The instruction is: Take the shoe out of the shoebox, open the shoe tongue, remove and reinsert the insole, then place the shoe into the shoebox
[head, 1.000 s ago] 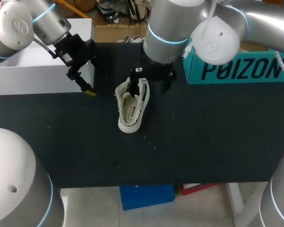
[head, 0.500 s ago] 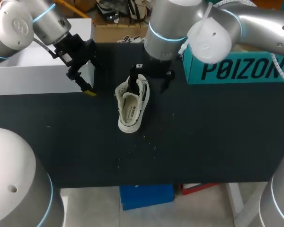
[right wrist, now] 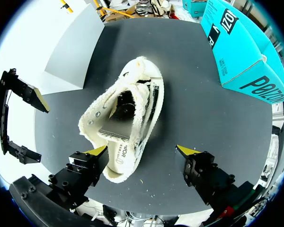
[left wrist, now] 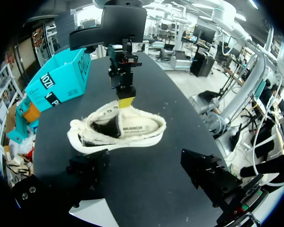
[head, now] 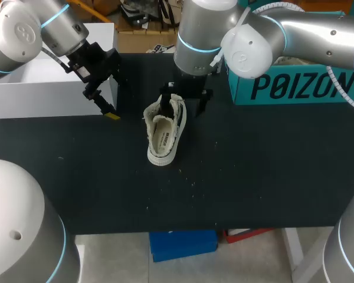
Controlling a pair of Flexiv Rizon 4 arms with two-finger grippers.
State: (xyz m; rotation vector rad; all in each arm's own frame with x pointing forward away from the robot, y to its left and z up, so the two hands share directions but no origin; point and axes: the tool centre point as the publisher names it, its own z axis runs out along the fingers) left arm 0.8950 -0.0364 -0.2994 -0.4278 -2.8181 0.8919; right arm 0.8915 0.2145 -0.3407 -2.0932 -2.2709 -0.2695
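A cream canvas shoe (head: 164, 134) sits upright on the black table (head: 253, 177), its opening facing up and the insole visible inside. My right gripper (head: 184, 99) hangs over its far end. In the right wrist view the right gripper (right wrist: 142, 151) is open, with its fingers on either side of the shoe (right wrist: 125, 135); one fingertip (right wrist: 97, 151) is close to the sole and the other stands apart. My left gripper (head: 100, 101) is open, left of the shoe near the white box. From the left gripper (left wrist: 146, 168) the shoe (left wrist: 118, 130) lies ahead.
A teal shoebox (head: 295, 85) stands at the back right, behind my right arm. A white box (head: 41, 88) sits at the back left, beside the left gripper. Small crumbs lie on the table in front of the shoe.
My right arm has shifted a little left and closer over the shoe's far end. The shoe and my left arm have stayed put.
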